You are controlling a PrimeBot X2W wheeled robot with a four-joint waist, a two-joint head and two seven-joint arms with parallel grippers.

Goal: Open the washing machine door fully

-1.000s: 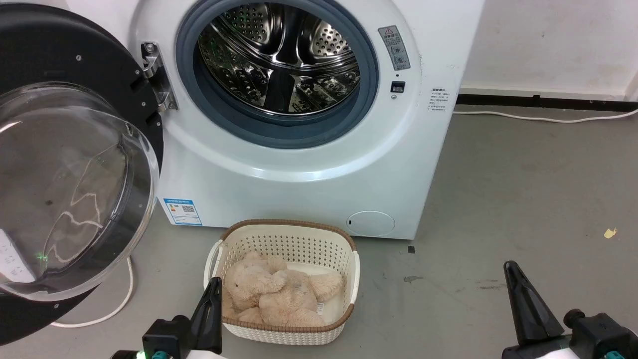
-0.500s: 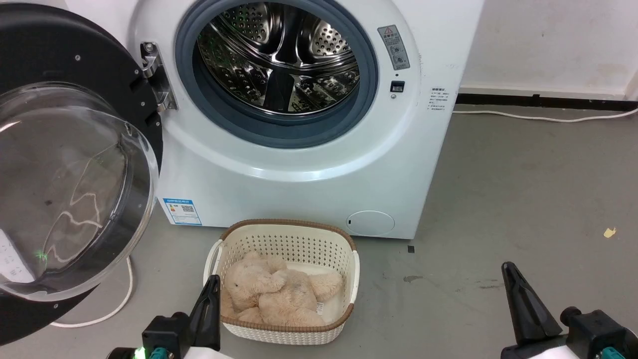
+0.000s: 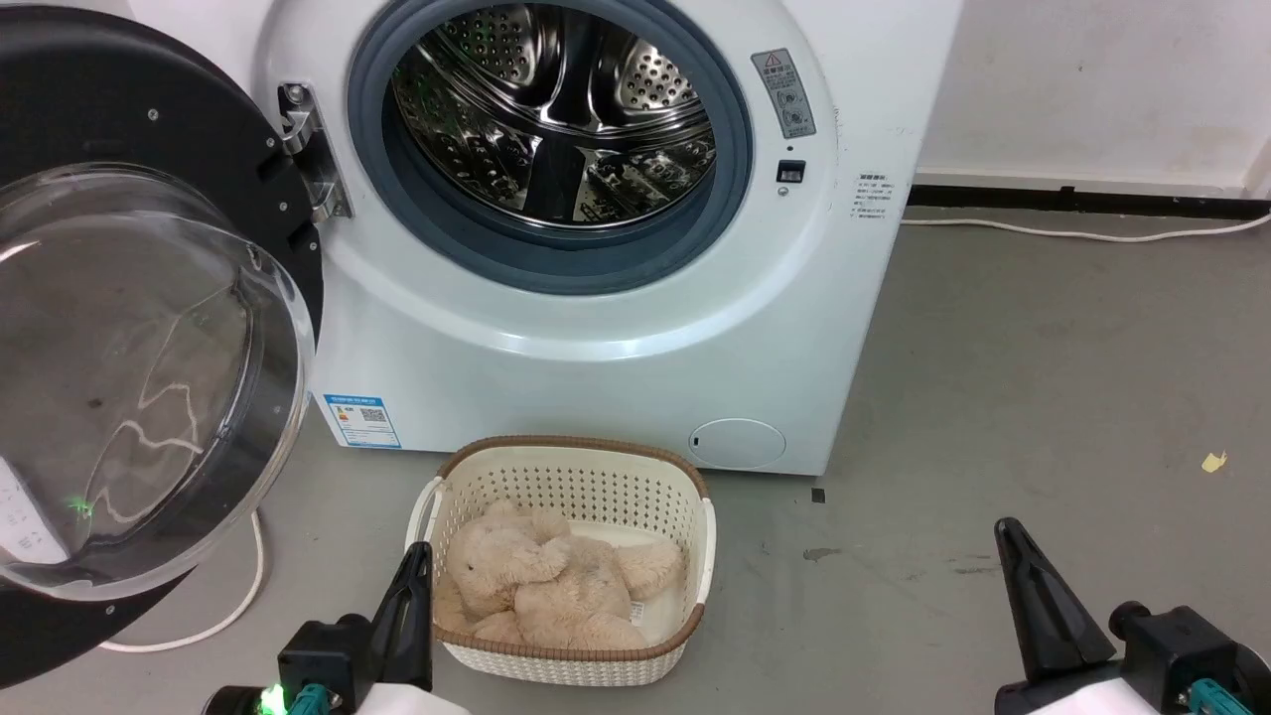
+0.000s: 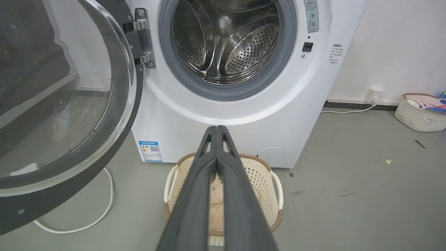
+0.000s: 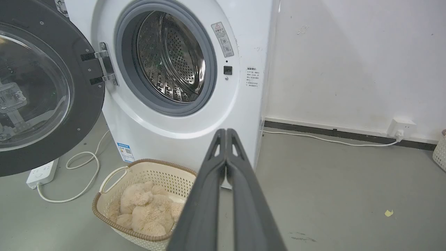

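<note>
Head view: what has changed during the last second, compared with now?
Little. The left gripper moved slightly up the picture and drifted left; the right gripper edged left. Both are shut and hold nothing. The washing machine door, basket and plush toy stayed as they were, the door wide open.

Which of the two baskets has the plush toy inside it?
The basket directly before the washing machine; the beige plush toy lies in it. The other basket, by the wall in the left wrist view, holds white and blue things.
</note>
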